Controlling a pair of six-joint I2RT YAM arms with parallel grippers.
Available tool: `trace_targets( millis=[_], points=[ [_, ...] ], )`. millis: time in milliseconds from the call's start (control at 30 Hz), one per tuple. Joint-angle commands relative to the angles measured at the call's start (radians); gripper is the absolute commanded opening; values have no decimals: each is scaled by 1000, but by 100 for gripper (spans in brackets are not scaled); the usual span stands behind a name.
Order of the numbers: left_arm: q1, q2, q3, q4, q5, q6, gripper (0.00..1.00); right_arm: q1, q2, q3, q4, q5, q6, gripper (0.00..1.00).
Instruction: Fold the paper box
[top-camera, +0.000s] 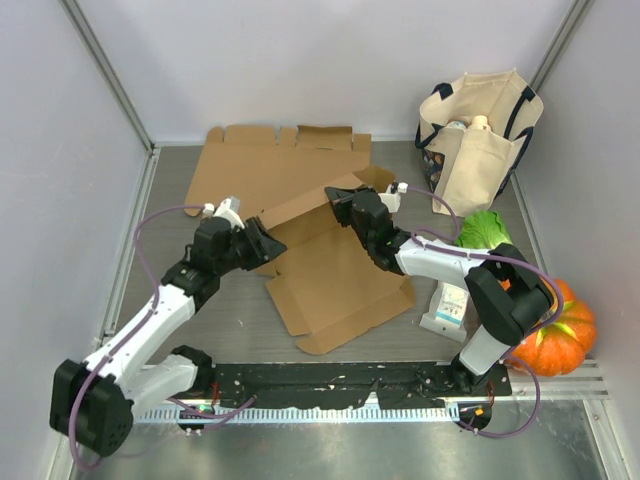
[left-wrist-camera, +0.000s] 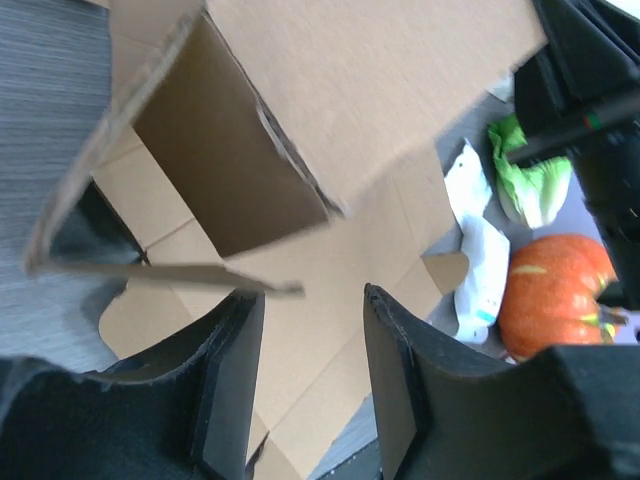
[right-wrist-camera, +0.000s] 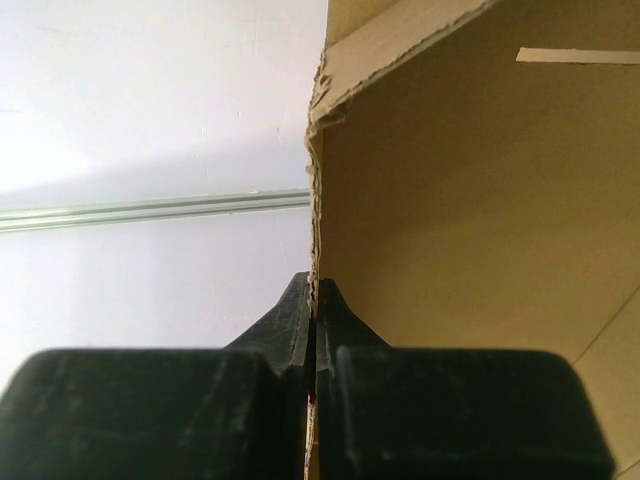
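Note:
A brown cardboard box (top-camera: 340, 270) lies partly opened out at the middle of the table, with one panel raised between the arms. My right gripper (top-camera: 340, 202) is shut on the raised panel's upper edge; in the right wrist view the thin cardboard edge (right-wrist-camera: 313, 180) runs straight into the closed gripper (right-wrist-camera: 315, 285). My left gripper (top-camera: 266, 245) is at the box's left side. In the left wrist view it (left-wrist-camera: 310, 293) is open, and a flap edge (left-wrist-camera: 190, 277) crosses just above its left fingertip. The box's hollow inside (left-wrist-camera: 230, 180) shows above.
A second flat cardboard sheet (top-camera: 270, 165) lies at the back. A cream tote bag (top-camera: 478, 140) stands at the back right. A green leafy vegetable (top-camera: 485, 230), a white packet (top-camera: 447, 305) and an orange pumpkin (top-camera: 560, 325) lie on the right, near the right arm.

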Motion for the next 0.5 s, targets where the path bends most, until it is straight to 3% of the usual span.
trace_targets(
  millis=[0, 133, 200, 267, 400, 467],
  points=[
    [6, -175, -40, -29, 63, 70, 50, 10, -27, 2, -13, 23, -13, 1],
    [6, -306, -37, -157, -55, 78, 59, 10, -20, 8, -7, 18, -10, 1],
    [6, -358, -45, -170, -93, 74, 59, 9, -15, 12, -7, 18, -9, 1],
    [6, -376, -47, -215, -168, 47, 53, 7, -13, 16, -5, 15, -9, 1],
    [8, -318, 13, -420, -558, -112, 51, 5, -13, 14, -7, 15, -7, 1],
    [20, -232, 59, -430, -585, -127, 49, 5, -13, 12, -7, 12, -7, 1]
  ],
)
